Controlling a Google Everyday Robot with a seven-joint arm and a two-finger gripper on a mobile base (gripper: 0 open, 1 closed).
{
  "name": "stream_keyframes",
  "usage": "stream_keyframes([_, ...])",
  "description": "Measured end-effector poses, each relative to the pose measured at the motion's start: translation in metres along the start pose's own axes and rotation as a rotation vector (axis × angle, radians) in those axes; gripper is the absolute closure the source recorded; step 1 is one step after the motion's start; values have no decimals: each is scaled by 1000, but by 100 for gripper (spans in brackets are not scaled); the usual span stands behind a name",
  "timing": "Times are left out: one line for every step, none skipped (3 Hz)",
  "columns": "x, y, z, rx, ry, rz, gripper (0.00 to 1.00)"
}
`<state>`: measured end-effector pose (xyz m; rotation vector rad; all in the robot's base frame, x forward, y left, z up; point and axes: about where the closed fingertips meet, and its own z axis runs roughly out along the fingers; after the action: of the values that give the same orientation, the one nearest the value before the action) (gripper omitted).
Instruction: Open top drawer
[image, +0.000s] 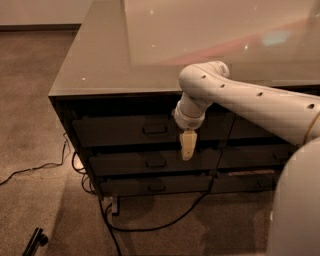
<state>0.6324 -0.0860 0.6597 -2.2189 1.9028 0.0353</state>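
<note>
The top drawer is a wide dark grey front just under the cabinet top, with a small bar handle at its middle. It sits flush with the cabinet, closed. My gripper hangs pointing down from the white arm, in front of the drawer fronts. It is a little right of the handle and slightly below it, with its tip in front of the middle drawer. It holds nothing that I can see.
Two similar drawers lie below, the lowest near the floor. A neighbouring drawer column stands to the right. The glossy cabinet top juts above. Black cables trail on the carpet; a dark object lies bottom left.
</note>
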Motion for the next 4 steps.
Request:
stream_keyframes([8,-6,15,-26,-8,25,0])
stream_keyframes([21,-13,22,-35,-6,54,0])
stream_keyframes([22,-15,22,-40,-3,57,0])
stream_keyframes([11,-4,6,-12,-26,31,19])
